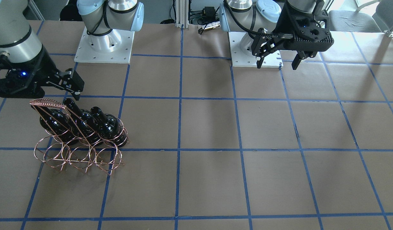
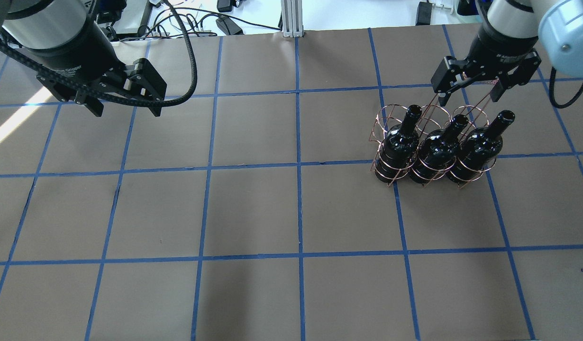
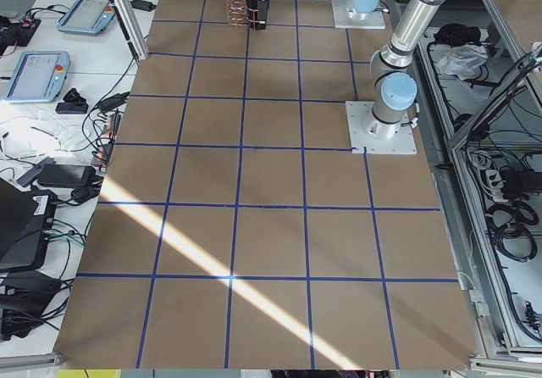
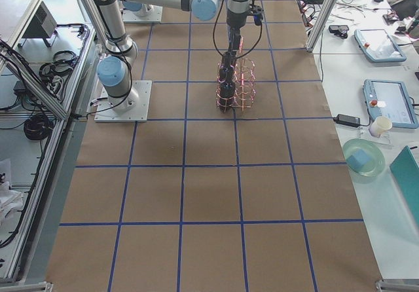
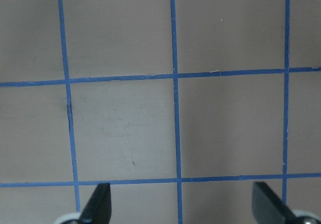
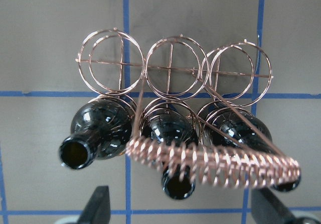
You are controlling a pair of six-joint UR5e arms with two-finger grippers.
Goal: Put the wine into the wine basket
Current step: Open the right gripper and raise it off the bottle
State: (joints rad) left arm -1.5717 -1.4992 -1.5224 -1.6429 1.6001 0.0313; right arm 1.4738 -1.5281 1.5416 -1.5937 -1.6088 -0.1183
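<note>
And there it is: the copper wine basket (image 6: 215,166) sits on the robot's right half of the worktop (image 2: 253,208), nearer the operators' edge than the robot's edge and well in from every corner. Three black wine bottles (image 2: 433,149) stand side by side in the ring row on the robot's side, bodies hooped by wire, necks up, mouths open. The wire-wrapped handle (image 1: 46,103) arches above them, and in the right wrist view it crosses in front of two of the necks. The right gripper (image 2: 470,97) hovers just above that handle, fingers spread wide along its length, closed on neither wire nor glass. Over on the robot's left half, the left gripper (image 2: 126,110) hangs in the air, fingers likewise wide apart, with brown paper and blue tape lines (image 5: 174,108) beneath it, well apart from the basket.
</note>
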